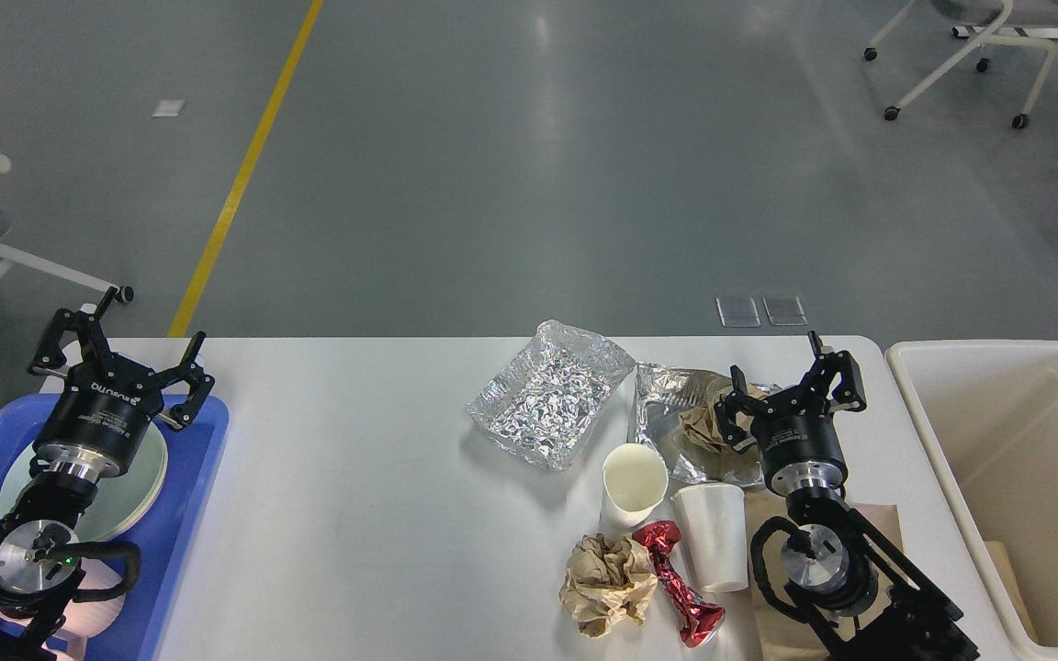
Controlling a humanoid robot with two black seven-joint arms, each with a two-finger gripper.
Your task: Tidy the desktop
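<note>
White desktop (354, 477): foil tray (549, 393), two paper cups (632, 485), crumpled paper (607, 580) at right. Left gripper (120, 353) spread wide above blue tray (189, 496); right gripper (791, 376) spread, empty, near cream bin (938, 441).

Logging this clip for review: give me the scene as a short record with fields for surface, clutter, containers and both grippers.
surface: white desktop
clutter: two foil trays, two paper cups, crumpled brown paper, red wrapper
left container: blue tray holding plates
right container: cream bin, off the table's right end
left gripper: open, above the blue tray's far edge
right gripper: open, over the nearer foil tray
</note>
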